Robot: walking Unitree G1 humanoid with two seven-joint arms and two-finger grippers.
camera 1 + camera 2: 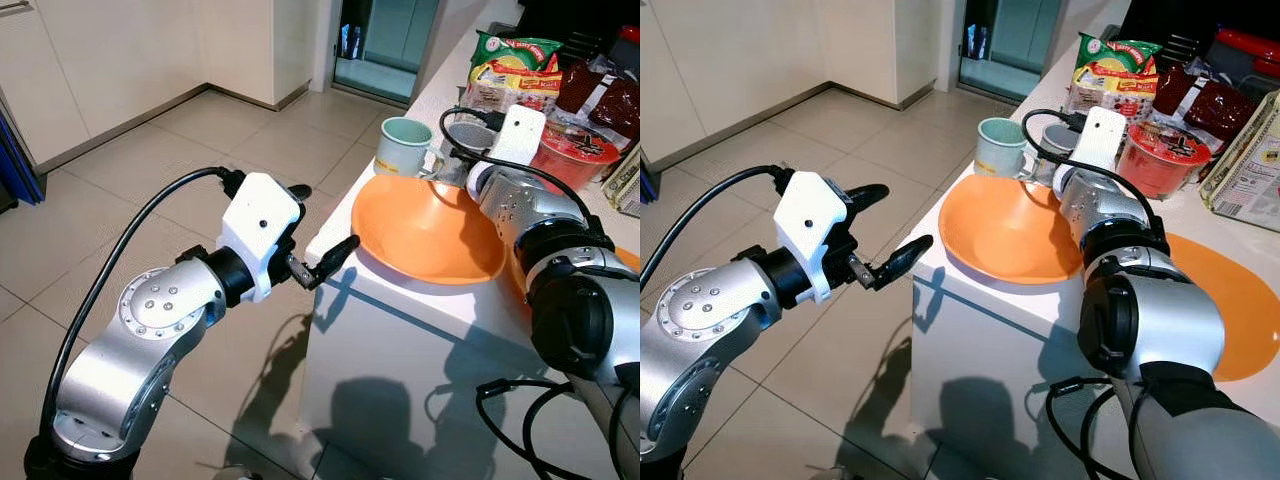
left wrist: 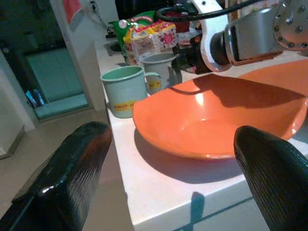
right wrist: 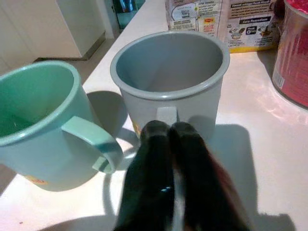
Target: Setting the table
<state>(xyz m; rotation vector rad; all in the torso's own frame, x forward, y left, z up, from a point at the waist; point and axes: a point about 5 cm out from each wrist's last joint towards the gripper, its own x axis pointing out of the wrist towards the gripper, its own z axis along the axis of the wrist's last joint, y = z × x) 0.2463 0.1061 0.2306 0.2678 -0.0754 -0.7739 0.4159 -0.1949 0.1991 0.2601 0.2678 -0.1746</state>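
Note:
A shallow orange bowl [image 1: 430, 235] sits at the near corner of the white table [image 1: 940, 262]. Behind it stand a pale green mug [image 1: 403, 145] and a grey mug [image 3: 168, 82], side by side. My left gripper [image 1: 325, 217] hangs open in the air just off the table corner, fingers spread towards the bowl [image 2: 216, 120], holding nothing. My right arm reaches over the bowl's far rim. My right gripper [image 3: 171, 127] is shut, its fingertips together right at the grey mug's handle; I cannot tell whether they pinch it.
An orange flat plate [image 1: 1230, 310] lies under my right forearm. A red noodle cup [image 1: 1160, 155], snack packets [image 1: 515, 65] and boxes crowd the back of the table. Tiled floor [image 1: 150, 160] lies open to the left, with a doorway beyond.

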